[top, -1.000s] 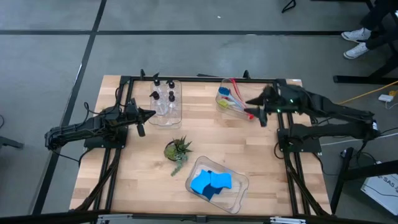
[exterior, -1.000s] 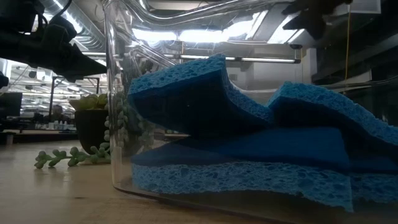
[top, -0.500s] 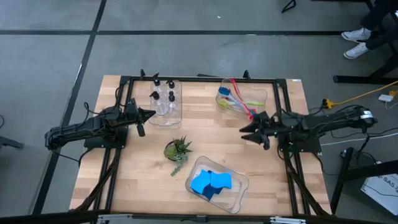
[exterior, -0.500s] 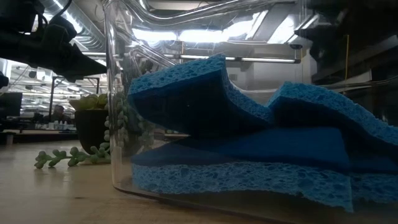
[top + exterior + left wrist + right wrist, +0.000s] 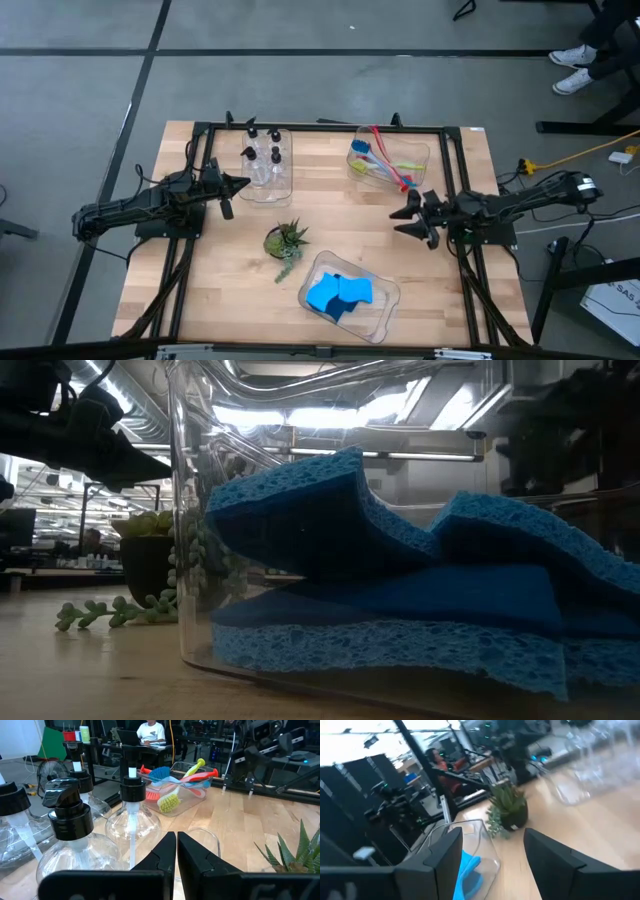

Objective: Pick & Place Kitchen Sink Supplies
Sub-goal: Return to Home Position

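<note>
Clear bottles with black pump tops (image 5: 264,158) (image 5: 129,815) stand in a clear bin at the far left. Blue, red and yellow-green brushes (image 5: 382,160) (image 5: 176,784) lie in a clear bin at the far right. Blue sponges (image 5: 339,294) (image 5: 380,590) lie piled in a clear bin near the front edge. My left gripper (image 5: 236,185) (image 5: 176,851) is shut and empty, level, just short of the bottles. My right gripper (image 5: 405,217) (image 5: 492,865) is open and empty, level, on the near side of the brush bin and pointing toward the plant.
A small potted plant (image 5: 286,241) (image 5: 509,809) stands mid-table between the bins, with strands trailing onto the wood (image 5: 110,612). Black frame rails (image 5: 320,127) run along the table's far edge and sides. Bare wood (image 5: 340,215) lies between the two grippers.
My right gripper has come away from the brush bin toward the table's near edge and sunk lower, tipping to level. Its fingers stay apart and empty. The left arm has kept still.
</note>
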Available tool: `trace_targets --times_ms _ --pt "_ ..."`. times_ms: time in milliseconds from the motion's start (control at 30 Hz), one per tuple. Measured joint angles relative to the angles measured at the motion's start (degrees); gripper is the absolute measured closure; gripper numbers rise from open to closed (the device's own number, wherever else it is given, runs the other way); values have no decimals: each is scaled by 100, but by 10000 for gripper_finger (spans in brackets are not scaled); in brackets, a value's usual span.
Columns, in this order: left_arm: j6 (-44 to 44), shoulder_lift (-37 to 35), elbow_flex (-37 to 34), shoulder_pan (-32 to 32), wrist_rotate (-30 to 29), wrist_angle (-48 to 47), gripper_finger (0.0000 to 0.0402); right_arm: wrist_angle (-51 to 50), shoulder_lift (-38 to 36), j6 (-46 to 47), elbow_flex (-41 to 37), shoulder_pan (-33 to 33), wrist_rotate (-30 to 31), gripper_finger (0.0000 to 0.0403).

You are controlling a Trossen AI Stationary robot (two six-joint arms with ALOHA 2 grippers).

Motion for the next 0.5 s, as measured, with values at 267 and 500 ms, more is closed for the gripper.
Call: trace_targets --times_ms 267,500 --pt "0 0 0 -2 0 0 391 -167 -896 -1310 -35 9 -218 192" --pt "0 0 0 -2 0 0 390 -1414 -1901 -1291 -35 9 -353 192"
